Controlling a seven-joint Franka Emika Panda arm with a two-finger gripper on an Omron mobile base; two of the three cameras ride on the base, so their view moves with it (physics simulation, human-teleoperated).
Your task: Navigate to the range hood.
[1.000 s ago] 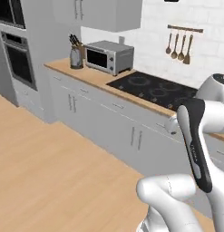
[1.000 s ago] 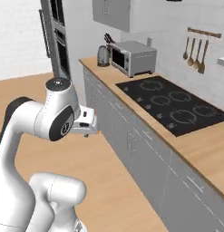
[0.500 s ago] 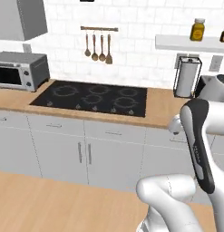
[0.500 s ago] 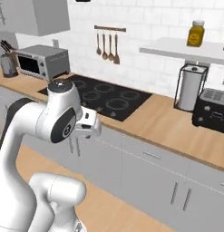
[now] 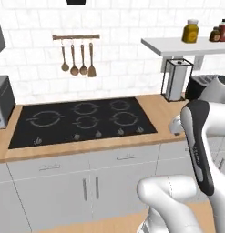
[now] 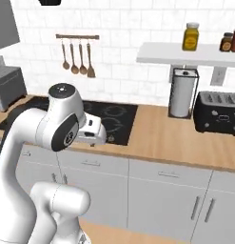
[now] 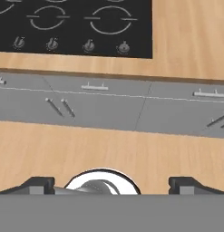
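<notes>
The range hood [image 5: 76, 2] shows as a small matte black body cut off by the top edge, on the white tiled wall above the cooktop [image 5: 82, 120]; it sits at the upper left in the right base view [image 6: 50, 2]. The flat black cooktop [image 6: 114, 114] lies in the wooden counter straight ahead of the base. My arm is folded close to the base, with the hand [image 6: 93, 133] held over the floor short of the counter. In the hand view my gripper [image 7: 112, 186] is open, its fingertips [image 7: 38, 185] wide apart with nothing between them, looking at the cabinet fronts and the wooden floor.
A rail of wooden spoons [image 5: 77, 57] hangs behind the cooktop. To the right are a paper towel holder [image 5: 176, 79], a black toaster [image 6: 219, 112] and a shelf with jars [image 5: 190, 32]. A toaster oven [image 5: 2, 102] stands at the left. Grey cabinets [image 7: 109, 104] front the counter above wooden floor [image 7: 109, 149].
The whole scene has shifted left as the base drove on: the cooktop now sits ahead, the toaster oven has slid to the left edge. The arm keeps its folded pose.
</notes>
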